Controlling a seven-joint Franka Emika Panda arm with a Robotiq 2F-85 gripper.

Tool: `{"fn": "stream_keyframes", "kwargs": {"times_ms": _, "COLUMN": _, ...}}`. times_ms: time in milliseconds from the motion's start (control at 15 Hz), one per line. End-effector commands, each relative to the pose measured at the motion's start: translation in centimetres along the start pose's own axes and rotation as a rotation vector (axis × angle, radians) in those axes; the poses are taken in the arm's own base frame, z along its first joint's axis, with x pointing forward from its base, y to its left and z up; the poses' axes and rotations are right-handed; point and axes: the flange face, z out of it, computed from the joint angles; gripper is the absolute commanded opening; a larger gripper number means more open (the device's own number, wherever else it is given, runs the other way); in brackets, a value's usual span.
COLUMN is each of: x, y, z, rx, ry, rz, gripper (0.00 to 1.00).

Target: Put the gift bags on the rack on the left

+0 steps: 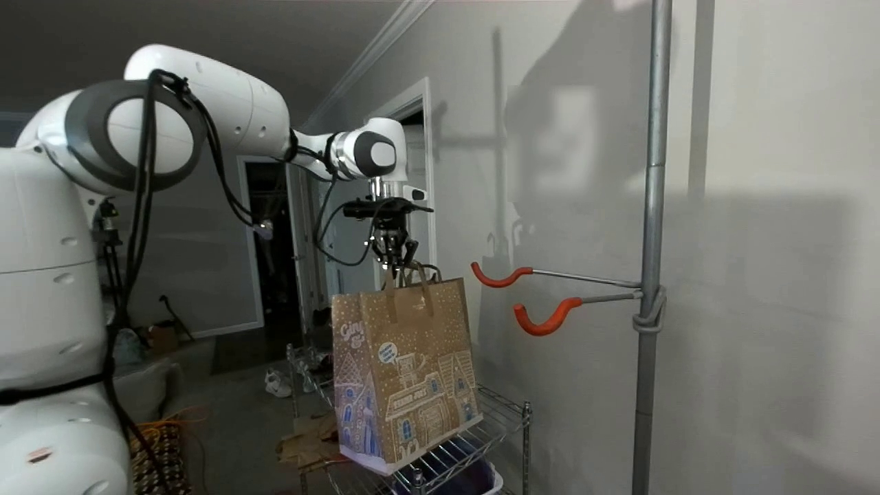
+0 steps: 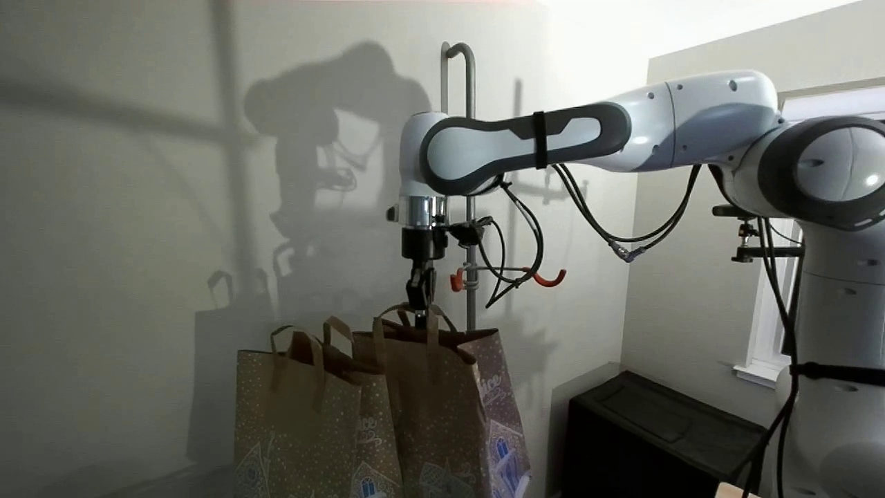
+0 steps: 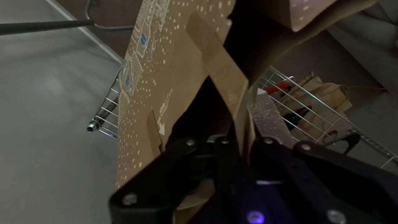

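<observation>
Wrist view: the gripper (image 3: 245, 143), jaws nearly together, clamps a paper handle (image 3: 227, 79) of a gift bag (image 3: 174, 74)

In an exterior view, a chrome wire shelf (image 1: 493, 427) shows bare wires along its front edge to the right corner. A printed gift bag (image 1: 409, 375), leaning slightly, covers much of the left edge; whether its base touches the wires cannot be told.
</observation>
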Motion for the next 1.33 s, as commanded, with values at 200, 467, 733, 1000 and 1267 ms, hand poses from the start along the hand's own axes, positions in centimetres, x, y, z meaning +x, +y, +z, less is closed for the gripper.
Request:
{"fn": "stream_keyframes", "kwargs": {"times_ms": 200, "x": 4.2, "y": 1.8, "z": 1.7, "rx": -0.044, "ry": 0.111, "rz": -0.011, "gripper": 0.03}}
{"fn": "stream_keyframes", "kwargs": {"times_ms": 467, "x": 4.7, "y": 2.6, "z": 0.9, "rx": -0.048, "ry": 0.216, "rz": 0.064, "gripper": 0.03}}
{"fn": "stream_keyframes", "kwargs": {"times_ms": 733, "x": 4.7, "y": 3.0, "z": 0.9, "rx": -0.029, "ry": 0.236, "rz": 0.132, "gripper": 0.16}}
{"fn": "stream_keyframes", "kwargs": {"times_ms": 1000, "x": 4.2, "y": 3.8, "z": 0.9, "rx": -0.014, "ry": 0.233, "rz": 0.186, "gripper": 0.47}}
{"fn": "stream_keyframes", "kwargs": {"times_ms": 1267, "x": 3.4, "y": 4.9, "z": 0.6, "rx": -0.016, "ry": 0.233, "rz": 0.222, "gripper": 0.73}}
